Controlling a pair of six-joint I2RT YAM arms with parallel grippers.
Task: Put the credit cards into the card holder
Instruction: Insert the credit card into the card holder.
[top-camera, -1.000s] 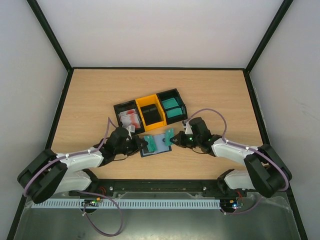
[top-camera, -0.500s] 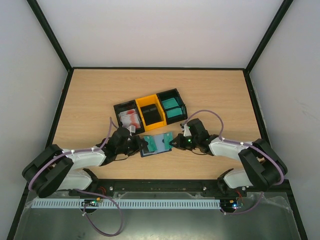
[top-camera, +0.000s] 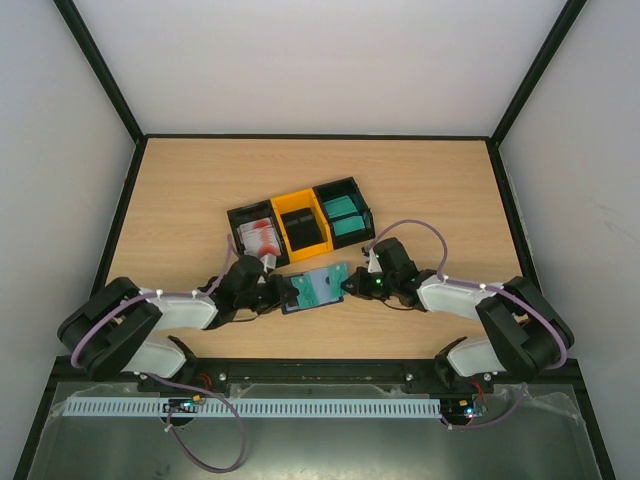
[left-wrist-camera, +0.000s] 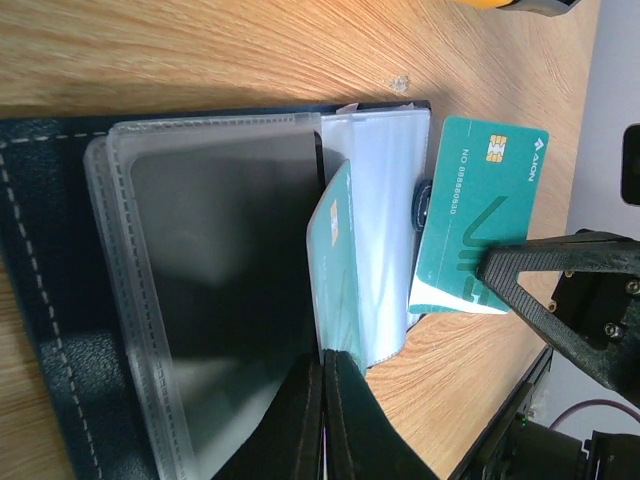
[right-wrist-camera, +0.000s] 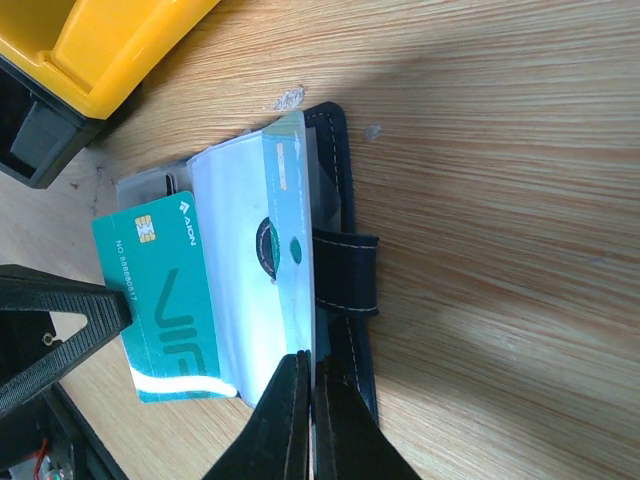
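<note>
Card holder (left-wrist-camera: 50, 250) lies open and flat on the tabletop (top-camera: 440, 200), inside up, between the two arms. Its clear sleeves (left-wrist-camera: 200, 280) fan out over the navy cover. The snap (left-wrist-camera: 420, 205) end is on the right arm's side.

Left fingers (left-wrist-camera: 308, 410): together, clamped on one end of a teal card (right-wrist-camera: 165, 300). This arm's own camera sees the card nearly edge-on. Long axis runs straight out from the fingertips, across the holder, along the line where the dark-backed sleeve meets the paler ones. Whether its far end is inside a sleeve mouth: cannot tell.

Right fingers (right-wrist-camera: 285, 410): together, clamped on a second teal card (left-wrist-camera: 475, 220), long axis likewise running out from the tips. The card stands at the snap end of the holder, just beside the snap.

Judgement: both arms are about equally near, with the holder directly below both cards. The left card looks better lined up with a sleeve, so the coming move is probably a push along that card's long axis. Risks: the limp sleeves may buckle, and two cards meeting over one small holder may foul each other.

Containers, far side of the holder:
- left black bin (top-camera: 245, 212): white-and-red cards (top-camera: 260, 238)
- yellow bin (top-camera: 310, 243): black cards (top-camera: 303, 222)
- right black bin (top-camera: 336, 184): teal cards (top-camera: 346, 215)

Most cards are not yet loaded.
</note>
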